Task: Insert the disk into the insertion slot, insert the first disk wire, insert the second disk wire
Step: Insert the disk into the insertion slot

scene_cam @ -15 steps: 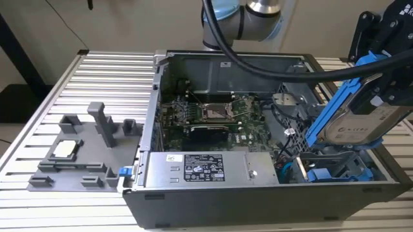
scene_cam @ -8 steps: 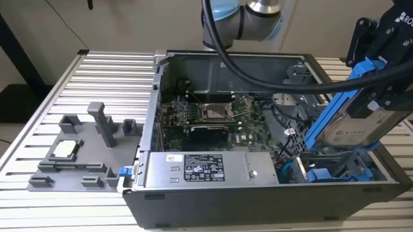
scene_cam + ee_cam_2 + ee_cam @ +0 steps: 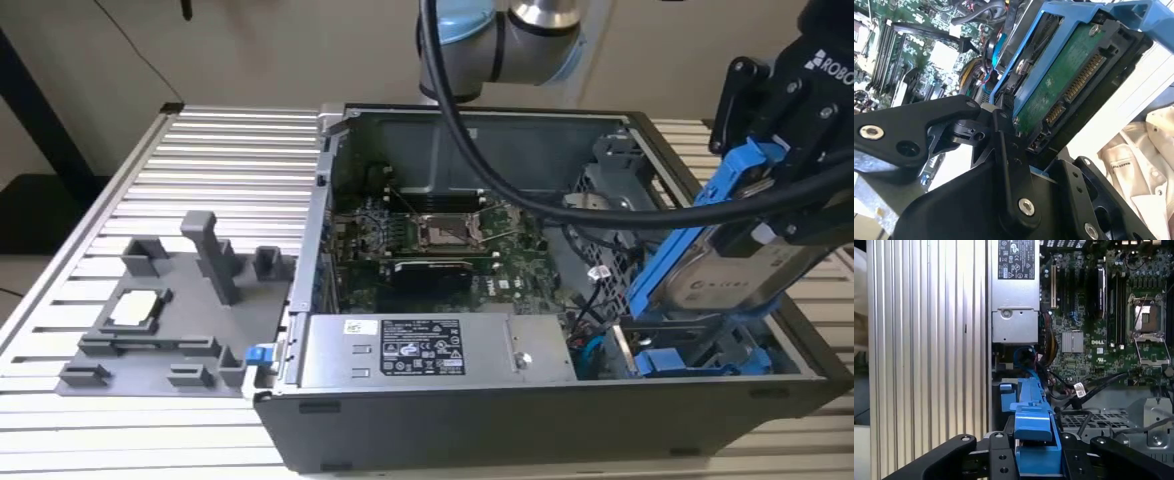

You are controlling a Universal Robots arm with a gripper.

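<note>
My gripper (image 3: 790, 195) is shut on the disk (image 3: 731, 272), a silver-grey drive clipped in a bright blue frame (image 3: 687, 235). The disk hangs tilted, its lower end just above the insertion slot (image 3: 727, 342), the bay at the open computer case's corner on the exterior view's right. In the second wrist view the disk's green circuit board (image 3: 1069, 85) and its connectors face the camera, with a black finger (image 3: 1006, 150) pressed against the frame's edge. In the first wrist view the blue frame (image 3: 1033, 427) sits between the black fingers (image 3: 999, 452). Black and blue wires (image 3: 1026, 360) lie loose beside the bay.
The silver power-supply box (image 3: 414, 350) fills the case's near side, with the motherboard (image 3: 441, 240) behind it. A thick black cable (image 3: 561, 200) from the arm crosses over the case. A grey fixture tray (image 3: 160, 310) stands on the slatted aluminium table (image 3: 227, 150) at the exterior view's left.
</note>
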